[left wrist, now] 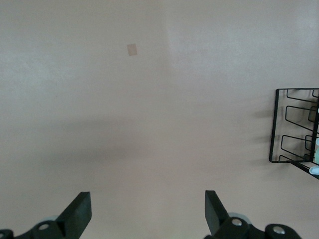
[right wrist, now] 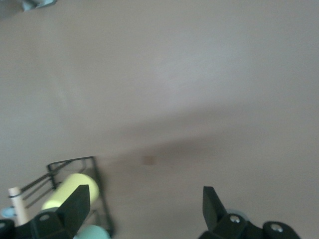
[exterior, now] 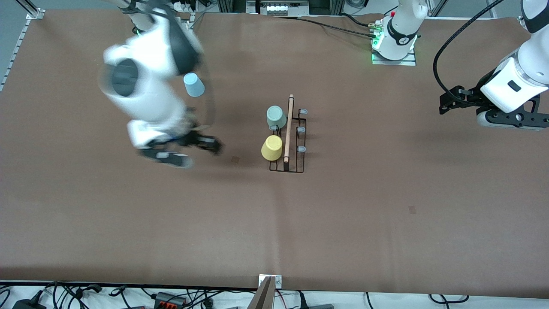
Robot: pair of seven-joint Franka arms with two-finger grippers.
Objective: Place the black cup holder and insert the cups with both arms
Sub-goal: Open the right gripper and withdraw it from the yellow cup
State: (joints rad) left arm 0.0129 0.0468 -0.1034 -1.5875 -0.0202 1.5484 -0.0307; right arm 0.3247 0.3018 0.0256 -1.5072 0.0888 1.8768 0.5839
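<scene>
Overhead, the right gripper (exterior: 195, 148), black fingers spread and empty, hangs over the brown paper-covered table (exterior: 128, 214). Nearby a light blue plastic cup (exterior: 194, 84) sits toward the robots' edge. At mid-table stands the black cup holder (exterior: 288, 137), thin wire with a wooden rod, bearing the pale green cup (exterior: 276, 116) and yellow cup (exterior: 272, 148). The left gripper (exterior: 448, 103), open and empty, waits near the left arm's end.

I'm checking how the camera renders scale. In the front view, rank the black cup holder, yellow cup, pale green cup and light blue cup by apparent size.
1. black cup holder, clearly largest.
2. yellow cup, pale green cup and light blue cup: these look alike in size, so no ranking among them.
</scene>
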